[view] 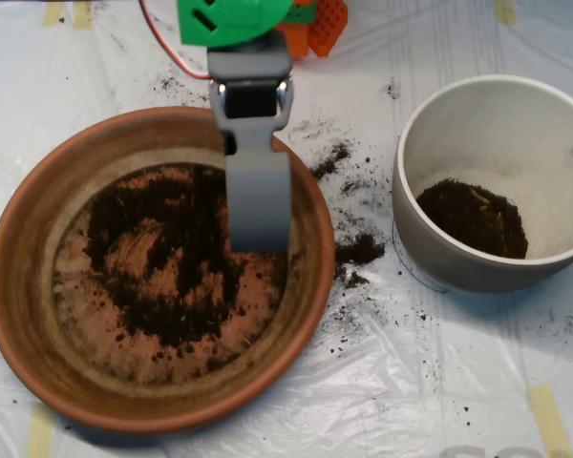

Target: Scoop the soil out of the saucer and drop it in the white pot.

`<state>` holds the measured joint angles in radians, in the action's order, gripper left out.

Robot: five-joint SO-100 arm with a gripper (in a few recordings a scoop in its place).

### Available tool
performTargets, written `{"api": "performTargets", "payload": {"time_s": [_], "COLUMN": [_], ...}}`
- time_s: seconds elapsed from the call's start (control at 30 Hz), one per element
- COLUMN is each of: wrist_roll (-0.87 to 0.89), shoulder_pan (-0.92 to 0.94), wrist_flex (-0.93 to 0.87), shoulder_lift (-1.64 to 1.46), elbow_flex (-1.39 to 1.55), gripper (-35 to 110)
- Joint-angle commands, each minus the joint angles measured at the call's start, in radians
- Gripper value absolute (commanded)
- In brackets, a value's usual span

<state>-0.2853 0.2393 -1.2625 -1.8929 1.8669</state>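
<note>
Sitting at left, the saucer [24, 286] holds a thin, patchy layer of soil [167, 277], with bare terracotta showing through in places. The white pot [458, 258] at right has a dark mound of soil on its floor. Loose crumbs [358, 250] lie on the plastic sheet [411, 382] between the two. The grey scoop [259, 234] hangs over the saucer's upper right part, its tip at the soil patch's right edge; it's open, nothing seen gripped.

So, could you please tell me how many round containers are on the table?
2: the saucer on the left, under the scoop, and the white pot on the right. Both hold soil.
</note>
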Motion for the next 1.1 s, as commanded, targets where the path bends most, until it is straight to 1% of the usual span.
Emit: {"api": "performTargets", "payload": {"time_s": [0.0,0.1,0.23,0.53,0.77,1.07], "wrist_roll": [-0.044,-0.075,-0.101,-0.114,-0.091,-0.100], "shoulder_pan": [0.097,0.149,0.193,0.209,0.184,0.164], "wrist_flex": [0.106,0.158,0.172,0.069,-0.031,-0.089], "shoulder_lift": [-0.020,0.086,0.229,0.456,0.586,0.686], "elbow_flex": [0.104,0.130,0.081,-0.160,-0.345,-0.426], "gripper": [53,57,60,63,62,59]}}
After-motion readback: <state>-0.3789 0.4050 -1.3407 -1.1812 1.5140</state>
